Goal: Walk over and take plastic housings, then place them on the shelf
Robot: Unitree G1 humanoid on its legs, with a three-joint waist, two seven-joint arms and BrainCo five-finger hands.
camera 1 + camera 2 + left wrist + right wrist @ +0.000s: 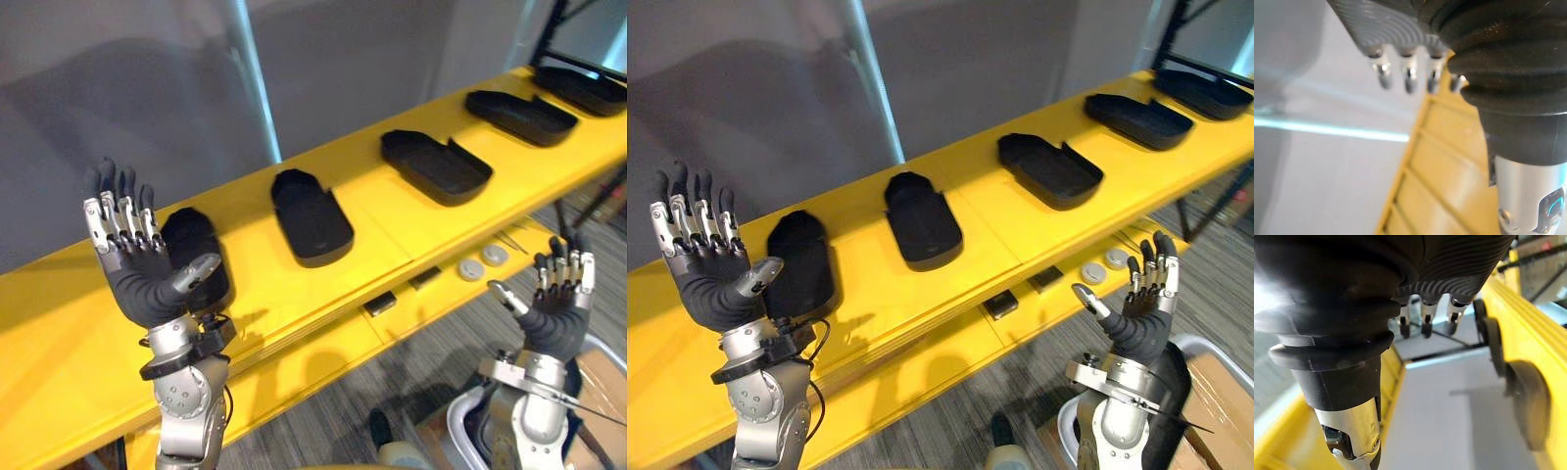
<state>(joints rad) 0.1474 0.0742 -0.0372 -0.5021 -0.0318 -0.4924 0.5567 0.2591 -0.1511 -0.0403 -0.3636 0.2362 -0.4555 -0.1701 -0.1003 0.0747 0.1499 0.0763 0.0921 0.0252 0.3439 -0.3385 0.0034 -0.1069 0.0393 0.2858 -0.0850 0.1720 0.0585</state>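
Matte black plastic housings [312,215], bright yellow shelf [392,230].
Two round discs [472,268] pale grey; floor [421,362] grey, finely streaked; wall [147,88] plain grey; left hand [137,279] and right hand [556,318] silver-fingered, dark-tipped, with dark ribbed covers.

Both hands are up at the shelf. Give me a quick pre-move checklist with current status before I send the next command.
1. Left hand fingers open, empty: ok.
2. Right hand fingers open, empty: ok.
3. A housing in hand, ready to place: not ok.
4. Housings lying flat in a row on the yellow shelf: ok.
5. Nearest housing not gripped, left hand raised in front of it: ok.
6. Grey discs on the lower ledge apart from the right hand: ok.
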